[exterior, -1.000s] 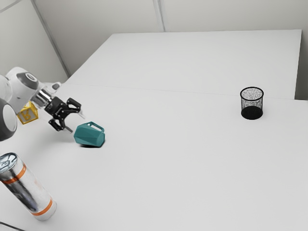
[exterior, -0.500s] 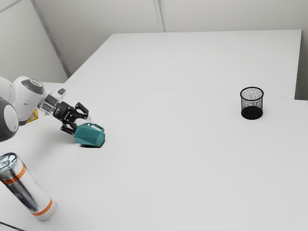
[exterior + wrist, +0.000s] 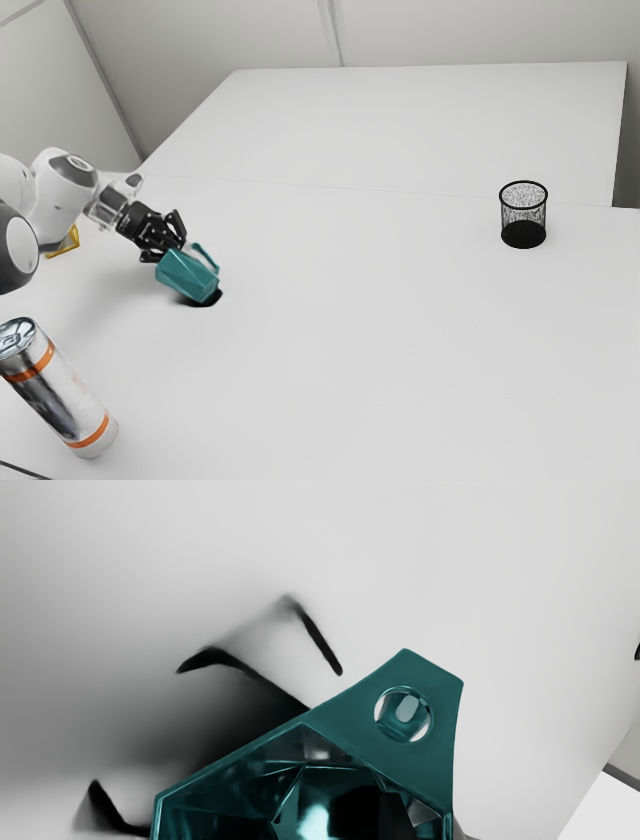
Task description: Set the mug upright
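Right up close, at the exterior view's lower left corner, a thin dark cord (image 3: 22, 470). And just beyond, standing on the table, a tall silver-and-white can with orange bands (image 3: 62, 395). Then farther in, over to the big white robot arm with grey joint rings (image 3: 65, 190), reaching in from the exterior view's left and angled down toward the table. At the end of that, the black two-finger gripper (image 3: 168, 250), right up against the mouth end of the faceted teal mug (image 3: 188, 275). No telling how wide open or how closed, and no telling whether with a firm hold on the mug or not. A proper tilt on the mug, though: mouth end up toward the gripper, base low toward the exterior view's right, handle on the upper side, dark shadow underneath. Not upright. Over to the wrist view: straight into the shiny faceted inside, with a flat teal piece beside the mouth, bearing a round glassy spot. Behind the arm, partly hidden, a yellow block (image 3: 62, 243). Well apart from everything, toward the exterior view's right, a round black wire-mesh basket (image 3: 523, 215), upright on the white table (image 3: 400, 350). Farthest back, pale grey walls (image 3: 480, 30).
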Robot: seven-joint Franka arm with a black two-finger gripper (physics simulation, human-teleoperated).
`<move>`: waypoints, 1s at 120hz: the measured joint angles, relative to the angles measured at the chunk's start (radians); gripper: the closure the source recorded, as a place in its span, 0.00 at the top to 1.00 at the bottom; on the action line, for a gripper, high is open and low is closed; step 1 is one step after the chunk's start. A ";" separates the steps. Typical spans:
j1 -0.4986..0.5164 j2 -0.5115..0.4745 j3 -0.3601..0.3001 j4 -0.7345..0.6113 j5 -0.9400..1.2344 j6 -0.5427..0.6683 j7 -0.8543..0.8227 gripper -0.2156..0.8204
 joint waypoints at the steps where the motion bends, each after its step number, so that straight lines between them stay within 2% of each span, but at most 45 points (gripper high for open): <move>1: 0.000 0.000 -0.001 0.000 0.000 0.000 0.000 0.06; 16: -0.002 -0.016 -0.016 0.003 0.025 0.004 0.000 0.04; 32: -0.016 -0.091 -0.089 0.000 0.161 0.040 -0.001 0.04; 56: -0.122 -0.203 -0.124 -0.040 0.442 0.116 -0.058 0.03; 69: -0.168 -0.263 -0.150 -0.115 0.592 0.186 -0.111 0.03; 89: -0.192 -0.301 -0.203 -0.218 0.765 0.337 -0.200 0.03; 102: -0.202 -0.304 -0.233 -0.238 0.816 0.407 -0.266 0.03; 120: -0.203 -0.293 -0.241 -0.245 0.842 0.474 -0.346 0.03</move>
